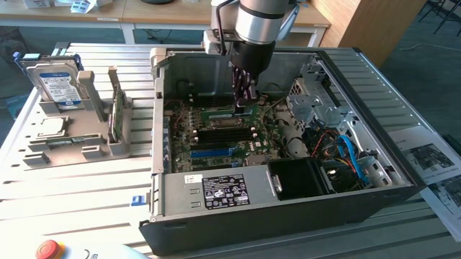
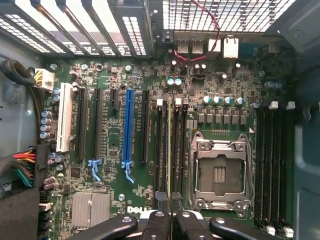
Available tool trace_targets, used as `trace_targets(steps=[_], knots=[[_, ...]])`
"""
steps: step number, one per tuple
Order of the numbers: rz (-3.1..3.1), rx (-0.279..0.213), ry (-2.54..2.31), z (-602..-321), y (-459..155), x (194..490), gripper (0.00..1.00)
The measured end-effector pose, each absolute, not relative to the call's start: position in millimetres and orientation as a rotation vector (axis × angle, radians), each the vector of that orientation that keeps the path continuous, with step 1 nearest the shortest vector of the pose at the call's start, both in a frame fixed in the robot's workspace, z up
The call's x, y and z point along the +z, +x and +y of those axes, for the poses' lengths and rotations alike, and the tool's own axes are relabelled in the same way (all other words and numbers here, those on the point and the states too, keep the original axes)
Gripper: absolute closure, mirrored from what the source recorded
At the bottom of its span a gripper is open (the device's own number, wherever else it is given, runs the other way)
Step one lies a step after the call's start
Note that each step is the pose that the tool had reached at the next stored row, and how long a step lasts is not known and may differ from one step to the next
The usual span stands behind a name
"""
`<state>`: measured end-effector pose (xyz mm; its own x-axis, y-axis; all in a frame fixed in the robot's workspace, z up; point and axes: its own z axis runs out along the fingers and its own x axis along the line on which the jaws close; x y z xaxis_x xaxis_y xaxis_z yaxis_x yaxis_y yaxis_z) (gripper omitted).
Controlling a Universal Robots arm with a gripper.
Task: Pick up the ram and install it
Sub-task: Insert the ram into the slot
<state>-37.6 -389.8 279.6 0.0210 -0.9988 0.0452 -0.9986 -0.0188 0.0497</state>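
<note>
Ram, thin green stick, in black pincer

Exterior high oblique, wrist overhead, motherboard shared

A lab or workshop: slotted aluminium bench bearing an opened computer case, desks behind.

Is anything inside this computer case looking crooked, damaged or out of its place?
Nothing looks damaged or askew. The ram, held in the gripper, runs parallel to the black memory slots beside it and does not lie across them. One thing to note: the processor socket stands empty.
</note>
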Motion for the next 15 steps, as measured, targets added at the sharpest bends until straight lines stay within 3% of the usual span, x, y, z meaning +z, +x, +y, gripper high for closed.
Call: trace_targets(steps=[15], knots=[[-2.151,-0.002,2.194,-389.8,-37.6,268.5,0.88]])
